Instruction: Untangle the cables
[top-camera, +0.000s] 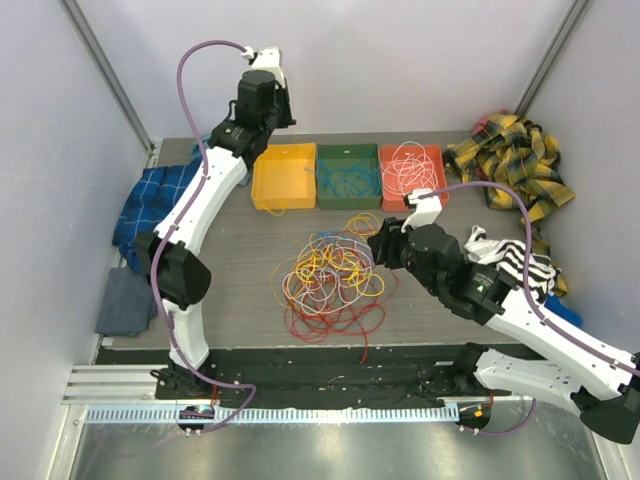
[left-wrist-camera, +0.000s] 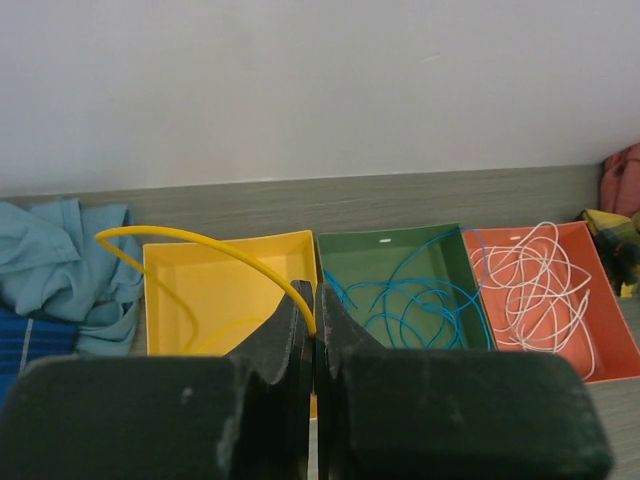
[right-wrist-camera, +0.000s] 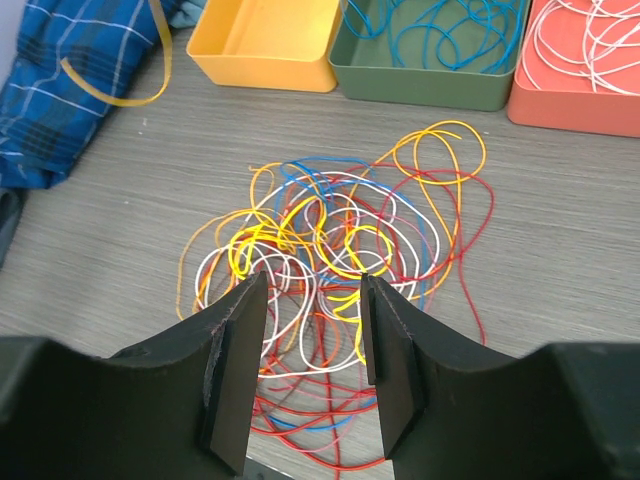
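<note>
Grey wood-grain table carried the tangled cables at its middle. Along the far edge sat a yellow bin, a green bin and an orange bin. The left gripper was clamped tight on one yellow cable above the yellow bin. The right gripper hung over the tangle, jaws parted, holding nothing.

we see a grey wood-grain table boxed in by plain pale walls, with slanting metal posts at the back corners and a toothed metal rail along its near edge.
</note>
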